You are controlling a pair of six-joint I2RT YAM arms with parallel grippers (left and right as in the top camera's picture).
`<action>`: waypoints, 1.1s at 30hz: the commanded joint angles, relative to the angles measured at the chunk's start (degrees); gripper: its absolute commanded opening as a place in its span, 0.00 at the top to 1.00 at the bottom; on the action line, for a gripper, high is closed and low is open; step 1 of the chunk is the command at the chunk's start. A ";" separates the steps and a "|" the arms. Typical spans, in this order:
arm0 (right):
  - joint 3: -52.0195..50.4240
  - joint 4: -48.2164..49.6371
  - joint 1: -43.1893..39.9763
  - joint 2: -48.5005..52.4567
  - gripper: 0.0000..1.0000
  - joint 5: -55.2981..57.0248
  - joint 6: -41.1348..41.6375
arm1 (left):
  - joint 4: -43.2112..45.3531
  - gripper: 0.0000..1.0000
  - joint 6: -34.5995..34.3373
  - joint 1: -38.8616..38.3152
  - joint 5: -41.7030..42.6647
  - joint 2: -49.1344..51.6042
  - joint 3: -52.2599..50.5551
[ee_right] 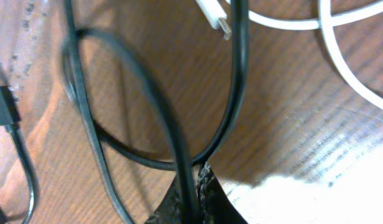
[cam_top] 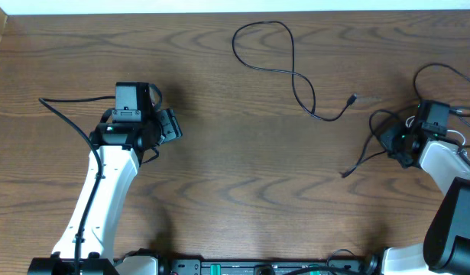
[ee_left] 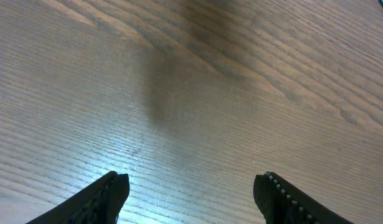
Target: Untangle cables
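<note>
At the right edge of the table [cam_top: 242, 176], right gripper [ee_right: 192, 190] clamped on black cable [ee_right: 160, 112], left gripper [ee_left: 190, 186] open over wood grain.

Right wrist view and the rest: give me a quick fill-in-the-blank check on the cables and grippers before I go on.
The thin flexible cable pinched in the right gripper is ____ in colour.
The left gripper stands ____, only bare brown wooden table between its fingers.
The long looped black cable at the far middle of the table is touched by ____ gripper.
The thin cord with a silvery plug end, loose beside the held cable, is ____ in colour.
Missing words: black; open; neither; white.
</note>
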 commanded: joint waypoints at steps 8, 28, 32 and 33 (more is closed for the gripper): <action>15.69 -4.72 -3.41 -9.18 0.99 4.74 -10.36 | -0.07 0.30 0.33 0.22 -0.31 0.11 1.16; 24.87 2.01 -29.03 -7.74 0.97 13.51 -9.40 | -0.31 0.30 0.31 0.22 -0.31 0.11 1.16; 24.87 2.86 -30.23 -3.48 0.64 3.85 -14.03 | -0.37 0.30 0.31 0.22 -0.31 0.11 1.16; 24.87 3.69 -30.25 -2.54 0.53 -1.11 -15.72 | -0.37 0.30 0.33 0.22 -0.31 0.11 1.16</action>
